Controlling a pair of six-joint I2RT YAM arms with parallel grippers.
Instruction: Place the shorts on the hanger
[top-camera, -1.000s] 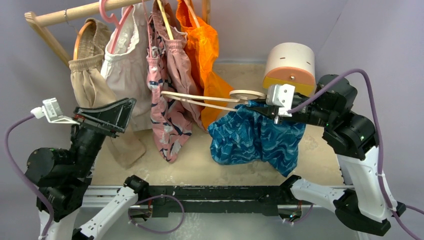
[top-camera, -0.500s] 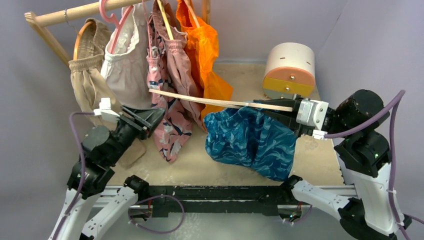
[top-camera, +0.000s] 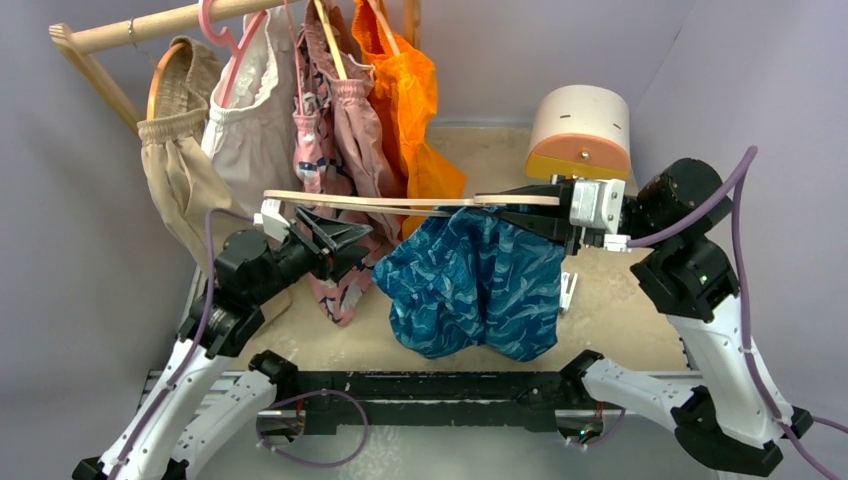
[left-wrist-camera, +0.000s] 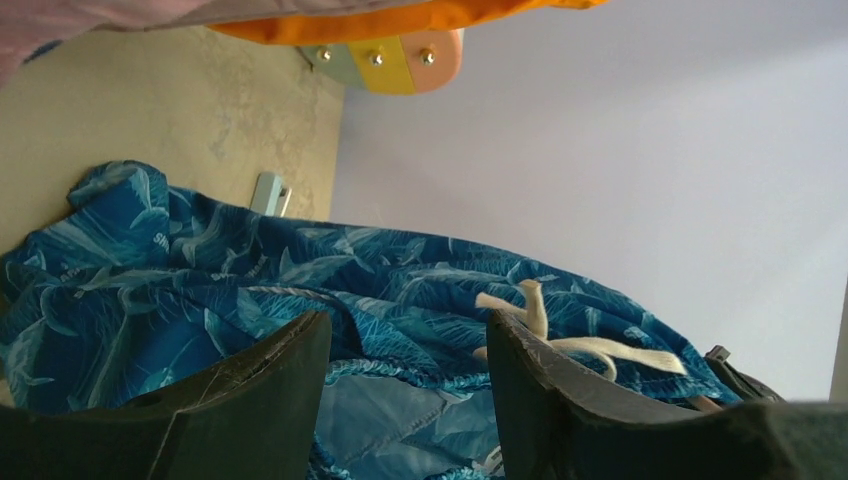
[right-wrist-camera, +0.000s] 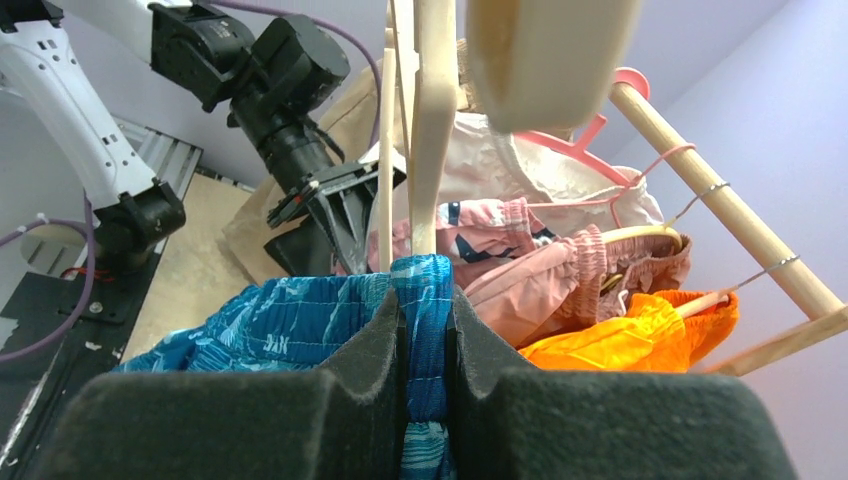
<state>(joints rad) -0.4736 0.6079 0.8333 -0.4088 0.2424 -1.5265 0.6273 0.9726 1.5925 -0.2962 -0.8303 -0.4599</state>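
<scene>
Progress is judged as past the midpoint: the shorts (top-camera: 465, 285) are carried by the hanger (top-camera: 400, 203) but are not settled on it. The right gripper (top-camera: 548, 215) is clamped narrow; in the right wrist view its pads pinch a fold of blue fabric, and the pale wooden bars of the hanger rise straight out of that same pinch, so cloth and wood appear to be held together. From this gripper the hanger runs level, out toward the left gripper (top-camera: 335, 238). The shorts hang bunched directly below and just ahead of the right jaws, clear of the table, and cover only the half of the hanger nearest them. The half farther out is bare wood. The left gripper stands open at medium width under that bare end and holds nothing. In the left wrist view the shorts lie ahead of its fingers, with the white drawstring (left-wrist-camera: 570, 345) beyond the right-hand finger. Whether the fabric is fully looped over the crossbar cannot be told. By judgement, the work left is to draw the fabric outward along the hanger until it sits centred and even, then release the pinch without dragging the cloth off. The left gripper looks placed for that pull.
</scene>
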